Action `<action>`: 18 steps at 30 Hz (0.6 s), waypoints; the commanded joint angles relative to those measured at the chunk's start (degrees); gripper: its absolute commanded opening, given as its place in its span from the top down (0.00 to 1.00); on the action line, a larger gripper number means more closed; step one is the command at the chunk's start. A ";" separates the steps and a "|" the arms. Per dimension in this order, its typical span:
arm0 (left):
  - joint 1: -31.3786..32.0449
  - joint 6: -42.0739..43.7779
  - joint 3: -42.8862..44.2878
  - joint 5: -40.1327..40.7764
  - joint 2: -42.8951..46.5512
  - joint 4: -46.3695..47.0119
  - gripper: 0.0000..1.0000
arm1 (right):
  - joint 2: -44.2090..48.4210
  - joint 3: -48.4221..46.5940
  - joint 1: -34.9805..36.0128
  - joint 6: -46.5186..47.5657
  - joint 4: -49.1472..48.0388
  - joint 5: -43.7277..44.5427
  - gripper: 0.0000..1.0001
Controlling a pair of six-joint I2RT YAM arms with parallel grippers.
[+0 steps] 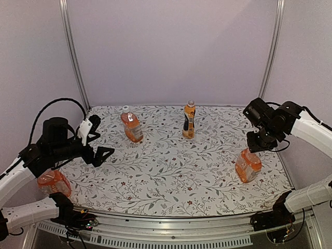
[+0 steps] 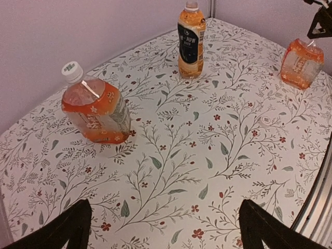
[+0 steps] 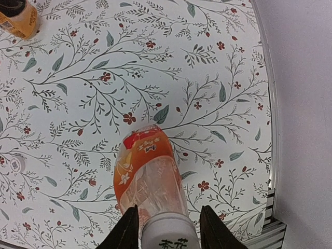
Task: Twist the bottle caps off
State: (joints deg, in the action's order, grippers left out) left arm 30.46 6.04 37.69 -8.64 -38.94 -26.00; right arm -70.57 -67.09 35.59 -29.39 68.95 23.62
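My right gripper (image 3: pixel 169 211) stands over a squat orange bottle (image 3: pixel 145 166) near the table's right edge. Its fingers press in on both sides of that bottle's white cap (image 3: pixel 168 234). The top view shows the same gripper (image 1: pixel 255 147) above this bottle (image 1: pixel 248 166). My left gripper (image 1: pixel 101 137) hovers wide open and empty at the left. Ahead of it stands a squat bottle (image 2: pixel 96 111) with its white cap (image 2: pixel 72 71) on. A taller, slimmer bottle (image 1: pixel 189 120) with a dark label stands at the back middle. Another squat bottle (image 1: pixel 53 182) sits at the front left, partly behind my left arm.
A small white loose cap (image 3: pixel 17 164) lies on the flowered tabletop left of the right-hand bottle and shows again as a white disc (image 2: pixel 266 120). A metal rail (image 1: pixel 171 220) runs along the near edge. Pale walls enclose the back and sides.
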 commanded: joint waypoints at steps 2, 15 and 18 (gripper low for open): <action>-0.86 0.75 1.16 -1.04 -0.39 0.35 0.00 | 1.89 0.72 -0.11 -2.27 3.07 0.62 0.59; -0.85 1.95 2.35 -2.15 -0.74 -0.72 0.02 | 1.87 -3.88 -0.10 0.88 2.07 -10.99 1.00; -0.63 3.85 4.31 -4.27 -1.84 -2.18 0.04 | 3.34 -7.80 0.51 3.06 0.05 -19.61 1.00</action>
State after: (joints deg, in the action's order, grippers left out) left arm 30.35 7.33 38.94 -10.04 -39.62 -26.39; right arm -68.97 -69.60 35.57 -29.30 71.16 15.86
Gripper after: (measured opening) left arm 0.966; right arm 0.209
